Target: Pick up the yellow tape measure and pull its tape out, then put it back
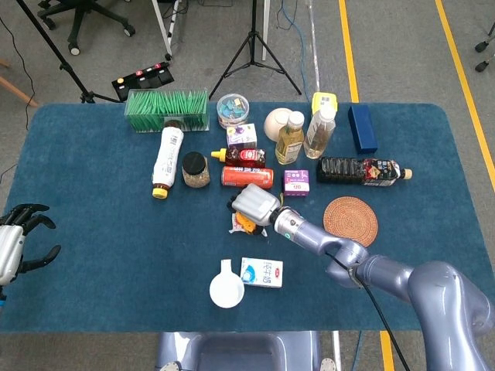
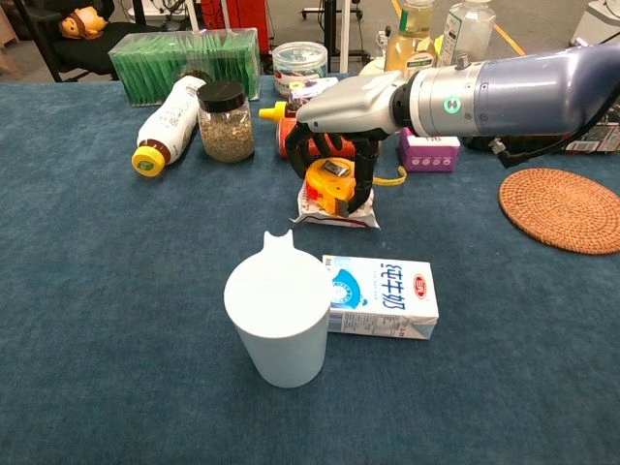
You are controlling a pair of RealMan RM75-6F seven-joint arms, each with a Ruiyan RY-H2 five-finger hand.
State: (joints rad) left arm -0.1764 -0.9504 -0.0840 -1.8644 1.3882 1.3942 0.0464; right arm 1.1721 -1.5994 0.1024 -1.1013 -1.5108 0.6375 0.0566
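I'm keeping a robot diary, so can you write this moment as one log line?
step: grasping | right hand: fingers curled around yellow tape measure, not lifted | tape measure: on white packet | left hand: idle, open, table edge

**Item count on the counter (image 1: 93,255)**

- 1 yellow tape measure (image 2: 329,184)
- 1 white cup (image 2: 278,320)
- 1 milk carton (image 2: 383,295)
- 1 woven coaster (image 1: 350,220)
- 5 bottles: white (image 1: 166,161), dark (image 1: 360,170), two upright (image 1: 290,137) (image 1: 319,133), small yellow-capped
- 1 glass jar (image 1: 195,169)
- 1 red can (image 1: 246,176)
- 1 green packet box (image 1: 167,110)
- 1 blue box (image 1: 362,128)
- 2 hands: left (image 1: 15,246), right (image 1: 255,202)
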